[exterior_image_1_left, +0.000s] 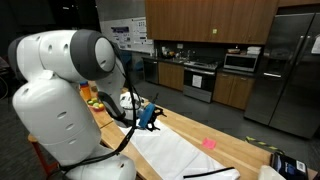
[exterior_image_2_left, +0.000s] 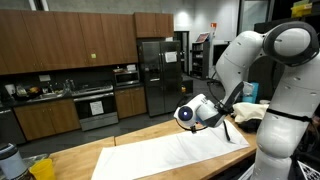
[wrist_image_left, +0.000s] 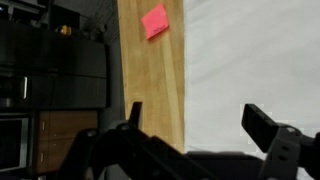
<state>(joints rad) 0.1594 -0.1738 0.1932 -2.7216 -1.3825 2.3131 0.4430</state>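
My gripper (wrist_image_left: 196, 122) is open, its two dark fingers spread wide with nothing between them. It hangs above a white cloth (wrist_image_left: 255, 60) spread on a wooden countertop (wrist_image_left: 150, 90), near the cloth's edge. A small pink note (wrist_image_left: 155, 21) lies on the bare wood beside the cloth. In both exterior views the gripper (exterior_image_1_left: 150, 114) (exterior_image_2_left: 191, 122) hovers over one end of the white cloth (exterior_image_1_left: 175, 153) (exterior_image_2_left: 170, 153). The pink note (exterior_image_1_left: 209, 143) sits at the counter's edge by the cloth.
A kitchen lies behind: wood cabinets, an oven (exterior_image_2_left: 97, 106), a steel refrigerator (exterior_image_1_left: 283, 70). A yellow object (exterior_image_2_left: 42, 168) and a grey container (exterior_image_2_left: 8, 160) stand at one counter end. Dark items (exterior_image_1_left: 285, 163) rest at one corner. Bowls and fruit (exterior_image_1_left: 100, 101) sit at the far end of the counter.
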